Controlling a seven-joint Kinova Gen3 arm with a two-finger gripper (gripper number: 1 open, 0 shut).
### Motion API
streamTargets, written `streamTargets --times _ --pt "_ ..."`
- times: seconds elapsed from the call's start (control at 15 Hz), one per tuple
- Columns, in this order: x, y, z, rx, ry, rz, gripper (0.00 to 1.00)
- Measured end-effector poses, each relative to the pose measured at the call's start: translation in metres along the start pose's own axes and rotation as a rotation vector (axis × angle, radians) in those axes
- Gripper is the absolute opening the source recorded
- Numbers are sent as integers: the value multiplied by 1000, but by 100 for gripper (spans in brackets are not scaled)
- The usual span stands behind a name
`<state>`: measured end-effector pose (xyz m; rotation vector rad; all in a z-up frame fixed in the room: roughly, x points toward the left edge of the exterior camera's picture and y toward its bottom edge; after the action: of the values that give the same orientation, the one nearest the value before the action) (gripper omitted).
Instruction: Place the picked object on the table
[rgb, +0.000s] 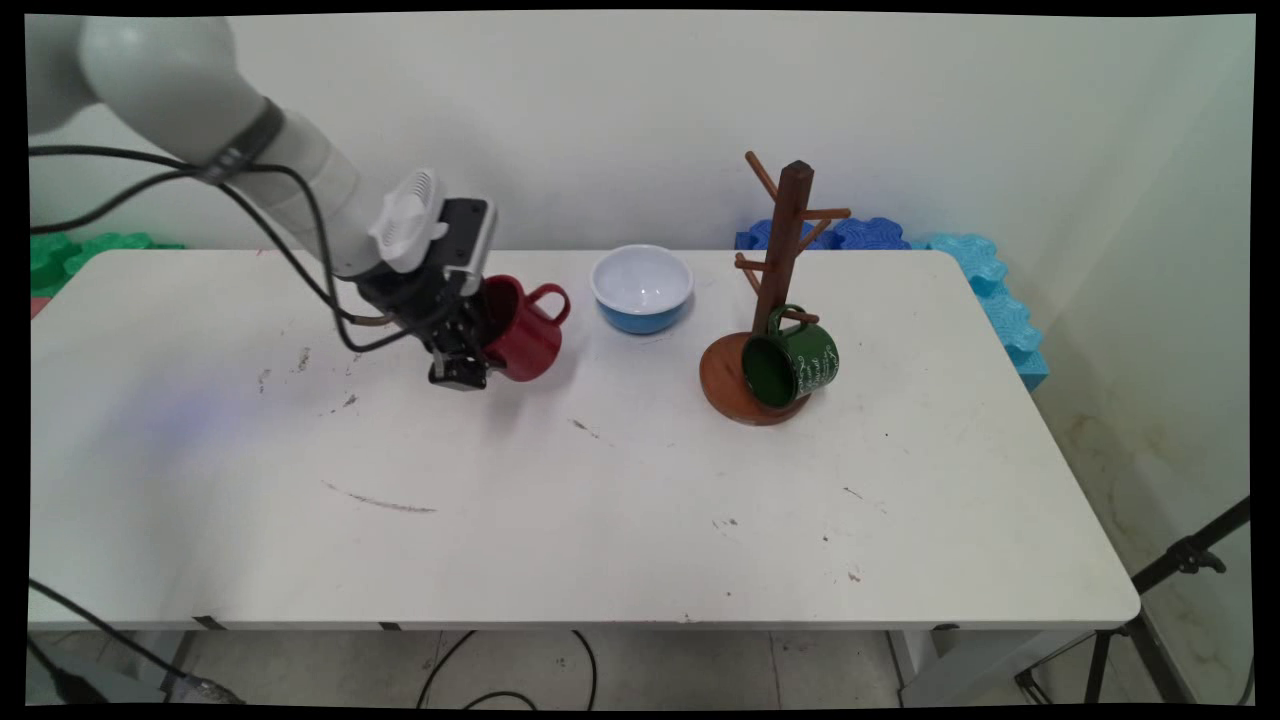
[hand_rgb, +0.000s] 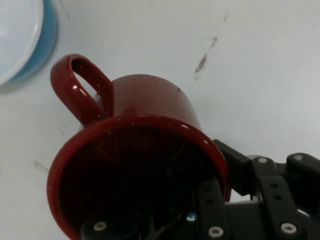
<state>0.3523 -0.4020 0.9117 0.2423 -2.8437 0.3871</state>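
Closest to us in the hand view is our tool (hand_rgb: 200, 220), and it is clamped on the rim of a red mug (hand_rgb: 145, 150). One finger (hand_rgb: 210, 210) sits inside the mug and the other presses on the outside of its wall. We hold the mug tipped, with its open mouth turned toward the hand camera and its handle sticking out to the side.

From the main view, we see the tool (rgb: 462, 362) holding the red mug (rgb: 525, 335) over the left middle part of the white tabletop (rgb: 600, 500), near the back. We cannot tell if the mug's bottom touches the tabletop.

Just beside the mug, to the right, stands a bowl (rgb: 642, 288) that is blue outside and white inside. Farther right is a brown wooden mug tree (rgb: 775, 290) on a round base. A green mug (rgb: 790, 360) hangs from one of its low pegs, with its mouth facing us.

Some dark scuff marks (rgb: 380, 500) lie on the tabletop.
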Motion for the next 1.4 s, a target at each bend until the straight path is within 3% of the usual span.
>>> streamTargets --times 0.6,1.4 --pt "29 -25 46 -56 -54 27 0" --pt "53 -41 72 -100 -71 21 0"
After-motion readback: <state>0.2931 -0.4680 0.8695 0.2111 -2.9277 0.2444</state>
